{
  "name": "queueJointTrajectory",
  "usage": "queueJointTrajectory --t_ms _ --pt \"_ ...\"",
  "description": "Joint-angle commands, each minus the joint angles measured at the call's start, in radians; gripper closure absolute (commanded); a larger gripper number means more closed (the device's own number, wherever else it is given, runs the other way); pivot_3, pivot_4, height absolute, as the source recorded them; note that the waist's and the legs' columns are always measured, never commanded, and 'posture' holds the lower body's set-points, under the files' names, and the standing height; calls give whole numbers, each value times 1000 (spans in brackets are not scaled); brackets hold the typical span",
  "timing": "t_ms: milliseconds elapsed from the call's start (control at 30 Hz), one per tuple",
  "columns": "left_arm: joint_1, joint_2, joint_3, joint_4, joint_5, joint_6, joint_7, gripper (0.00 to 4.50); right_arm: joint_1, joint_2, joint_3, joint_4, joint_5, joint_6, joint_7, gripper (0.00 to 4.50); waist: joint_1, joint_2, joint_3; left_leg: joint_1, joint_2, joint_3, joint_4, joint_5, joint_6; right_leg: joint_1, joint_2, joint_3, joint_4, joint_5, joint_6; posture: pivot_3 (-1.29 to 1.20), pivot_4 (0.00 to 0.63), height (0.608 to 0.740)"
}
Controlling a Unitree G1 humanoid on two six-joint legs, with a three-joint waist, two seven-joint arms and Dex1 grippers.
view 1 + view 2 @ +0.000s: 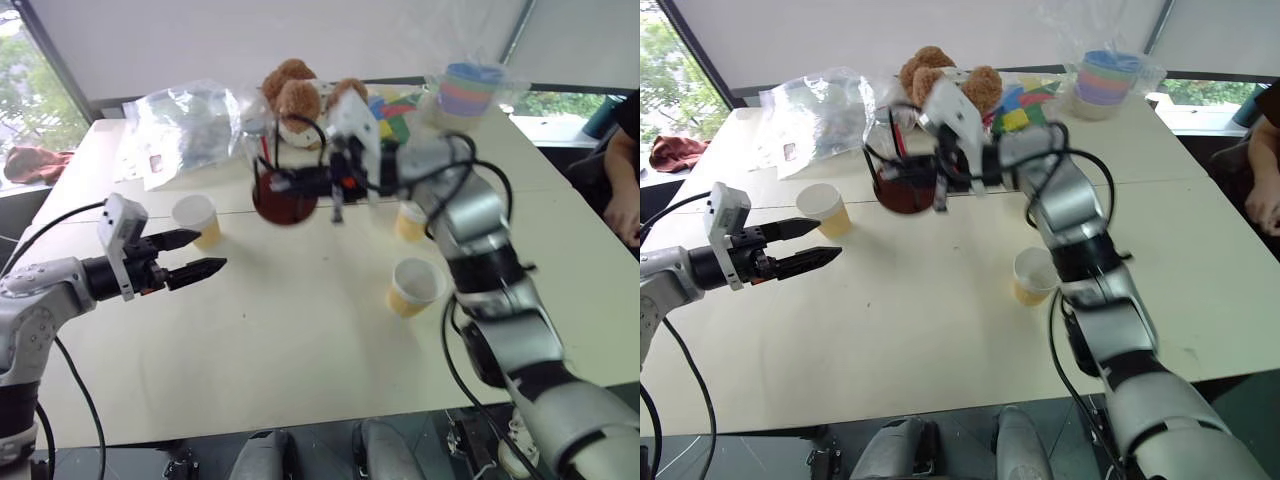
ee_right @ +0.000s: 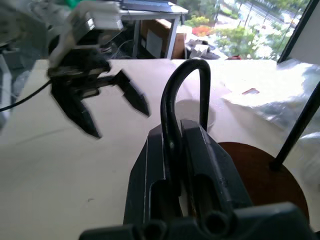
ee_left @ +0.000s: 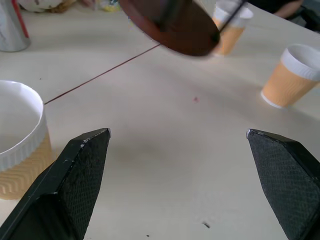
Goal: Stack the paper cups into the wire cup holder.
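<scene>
Wire cup holder (image 1: pixel 285 190) aloft in right pincer (image 1: pixel 300 182) (clamped on loop); left pincer (image 1: pixel 205 253) wide.

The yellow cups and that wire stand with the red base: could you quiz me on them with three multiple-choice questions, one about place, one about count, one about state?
1. Where is the wire cup holder?
A. Lifted off the table
B. Lying on the floor
C. Under the teddy bear

2. How many yellow paper cups stand on the table?
A. One
B. Three
C. Five

3. How does the left tool stand?
A. Shut on a cup
B. Open and empty
C. Shut on the holder

Answers:
1 A: the right tool is clamped on one wire loop, and the left wrist view shows the red base above the tabletop.
2 B: the left eye view shows three separate cups.
3 B: its fingers are spread with nothing between.
</scene>
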State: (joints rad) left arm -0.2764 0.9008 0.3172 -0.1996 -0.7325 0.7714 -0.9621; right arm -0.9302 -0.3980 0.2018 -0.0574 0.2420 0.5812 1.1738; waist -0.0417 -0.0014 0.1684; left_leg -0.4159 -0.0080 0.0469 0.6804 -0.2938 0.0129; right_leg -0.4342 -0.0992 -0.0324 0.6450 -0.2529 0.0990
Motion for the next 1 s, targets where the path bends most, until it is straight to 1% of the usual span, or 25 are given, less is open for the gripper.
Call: queueJointTrajectory --t_ms 33,167,267,400,433,500,567,600,733,833,900,933,1000 --pt "-47 50 8 15 -40 49 -48 0 95 -45 19 -213 68 136 -27 4462 2 0 0 0 0 0 0 0 0 0 0 0 0 0 0 0 150 740" --pt "-101 77 -13 74 -31 59 -88 0 192 -80 84 -291 55 138 -51 4462 -1 0 0 2 0 1 2 -3 5 0 0 0 -1 0 0 0 150 740" --pt "-111 74 -37 91 -13 44 -99 0 208 -84 118 -297 38 142 -85 4462 -1 0 0 6 0 2 2 -2 5 3 1 0 0 -1 -1 0 150 740" --pt "-114 44 -60 93 7 17 -84 0 210 -72 151 -295 11 180 -166 4462 5 0 0 6 0 2 2 -2 5 3 1 0 0 -1 -2 0 150 740" --pt "-110 39 -61 93 11 12 -82 0 202 -64 156 -294 1 218 -203 4462 7 -1 1 6 0 2 2 -2 5 3 1 0 0 -1 -2 0 150 740" --pt "-95 29 -61 92 21 0 -78 0 175 1 132 -285 -10 349 -326 4462 8 -1 0 6 0 2 2 -2 5 3 1 0 0 -1 -2 0 150 740" --pt "-84 21 -55 89 24 -5 -70 0 168 38 122 -334 -3 438 -394 4462 8 -1 0 6 0 2 2 -1 3 3 1 0 1 -1 -2 0 150 740" --pt "-82 19 -53 88 25 -5 -69 0 169 46 119 -358 4 465 -410 4462 8 -1 0 6 0 2 2 0 0 3 1 0 1 -1 -2 0 150 740" --pt "-77 15 -50 88 28 -10 -69 0 166 61 118 -433 13 556 -488 4462 12 -1 0 6 0 2 2 1 0 3 1 0 0 -1 -2 0 150 740" --pt "-91 6 -64 104 40 -22 -68 0 168 80 106 -454 10 596 -552 4462 19 -1 0 6 0 2 2 -2 5 3 1 0 0 -1 -2 0 150 740" --pt "-97 3 -68 109 45 -26 -69 0 165 90 99 -450 -1 609 -594 4462 22 -1 0 6 0 2 2 -2 5 3 1 0 0 -1 -2 0 150 740" --pt "-99 1 -69 110 49 -27 -70 0 162 125 72 -437 -6 622 -639 4462 22 -1 0 6 0 2 2 -2 5 3 1 0 0 -1 -2 0 150 740" --pt "-101 -4 -72 113 55 -32 -69 0 164 251 -21 -420 1 690 -738 4462 23 -1 0 6 0 3 2 -2 5 3 1 0 0 -1 -2 0 150 740"
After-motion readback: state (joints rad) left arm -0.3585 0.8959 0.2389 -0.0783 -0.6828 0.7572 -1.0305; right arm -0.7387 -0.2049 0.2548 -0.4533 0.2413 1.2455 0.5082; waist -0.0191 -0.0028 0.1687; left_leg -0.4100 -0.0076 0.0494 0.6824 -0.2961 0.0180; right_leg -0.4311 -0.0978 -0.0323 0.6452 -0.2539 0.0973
